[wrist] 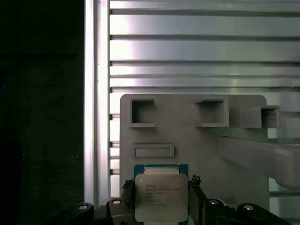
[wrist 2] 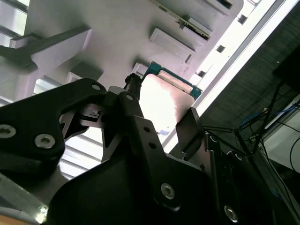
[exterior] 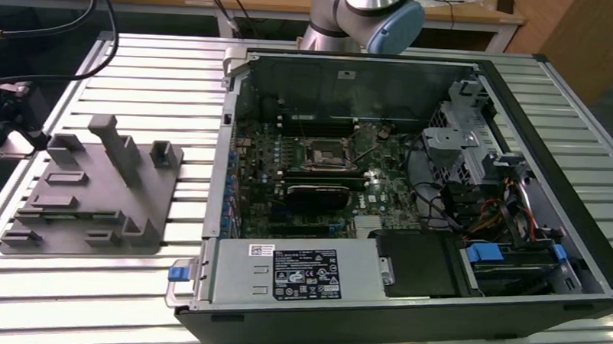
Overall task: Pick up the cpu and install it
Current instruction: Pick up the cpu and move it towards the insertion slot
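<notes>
Cpu (wrist: 161, 199) clamped edgewise between the gripper's (wrist: 161, 188) part-open fingers (wrist: 197, 197) above the grey fixture (wrist: 187, 140); pickup apparently done, installation likely demanding square alignment over the motherboard socket (exterior: 321, 151).

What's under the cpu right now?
The grey fixture plate lies beneath the cpu in both wrist views. The patch directly under the chip is covered by it, so a seat or gap there cannot be told.

Open computer case (exterior: 383, 328), grey fixture (exterior: 81, 210), seemingly metal table (exterior: 78, 302)
</notes>
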Controlling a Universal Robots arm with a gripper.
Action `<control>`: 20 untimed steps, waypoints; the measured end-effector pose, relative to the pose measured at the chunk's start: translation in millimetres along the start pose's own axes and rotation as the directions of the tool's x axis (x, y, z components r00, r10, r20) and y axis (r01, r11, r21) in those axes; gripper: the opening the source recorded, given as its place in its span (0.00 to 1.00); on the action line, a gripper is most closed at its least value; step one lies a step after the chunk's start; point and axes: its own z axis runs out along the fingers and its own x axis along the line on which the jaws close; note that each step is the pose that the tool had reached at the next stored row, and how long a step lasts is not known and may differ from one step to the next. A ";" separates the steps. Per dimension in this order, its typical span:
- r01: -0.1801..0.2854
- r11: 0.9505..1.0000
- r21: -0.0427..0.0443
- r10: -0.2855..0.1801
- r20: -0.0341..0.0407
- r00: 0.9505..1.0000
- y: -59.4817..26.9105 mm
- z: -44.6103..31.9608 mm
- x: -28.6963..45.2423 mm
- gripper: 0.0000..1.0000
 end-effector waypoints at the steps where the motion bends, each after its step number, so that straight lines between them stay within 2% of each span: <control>1: 0.000 1.000 0.000 0.000 0.000 1.000 0.1 -1.2 0.0 0.54; 10: 0.000 1.000 0.000 0.000 0.001 1.000 0.8 -13.0 -0.6 0.54; 20: 0.000 1.000 0.000 0.000 0.002 1.000 1.9 -31.8 -1.4 0.54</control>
